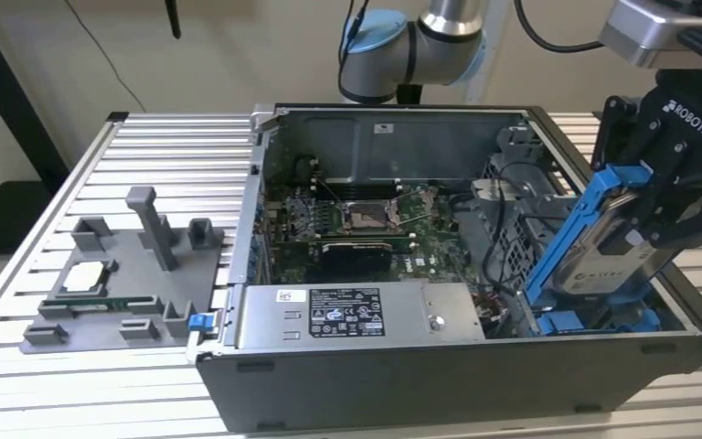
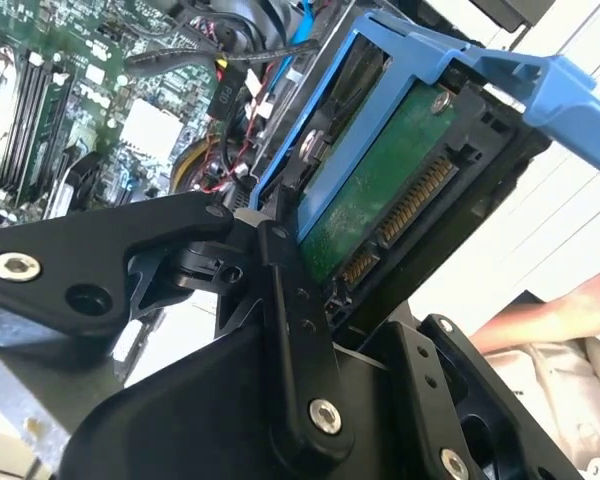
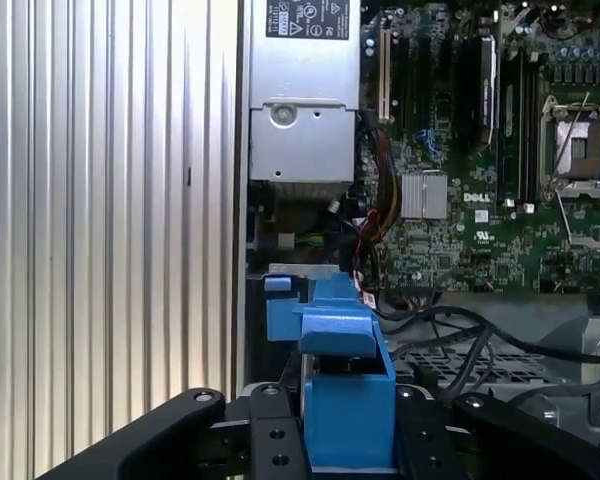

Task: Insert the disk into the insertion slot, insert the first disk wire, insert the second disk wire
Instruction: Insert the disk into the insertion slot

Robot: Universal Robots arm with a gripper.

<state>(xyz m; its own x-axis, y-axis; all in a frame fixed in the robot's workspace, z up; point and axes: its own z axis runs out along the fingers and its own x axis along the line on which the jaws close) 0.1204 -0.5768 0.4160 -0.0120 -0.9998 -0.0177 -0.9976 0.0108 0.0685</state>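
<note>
The claw (image 1: 643,218) is clamped on the disk (image 1: 605,240), its fingers (image 2: 290,300) pressing against the broad faces of the disk in its blue carrier. The disk hangs steeply tilted, its lower end down at the insertion slot (image 1: 598,320) in the case corner on the exterior view's right. Whether it touches the blue rails I cannot tell. To do this step well, I judge the carrier needs levelling until its edges run parallel with the rails, then a straight slide so it does not jam. Loose cables (image 3: 450,330) lie just beside the bay and could snag. Farther off sit the motherboard (image 1: 364,219) and the ribbed worktop (image 1: 143,146).
</note>
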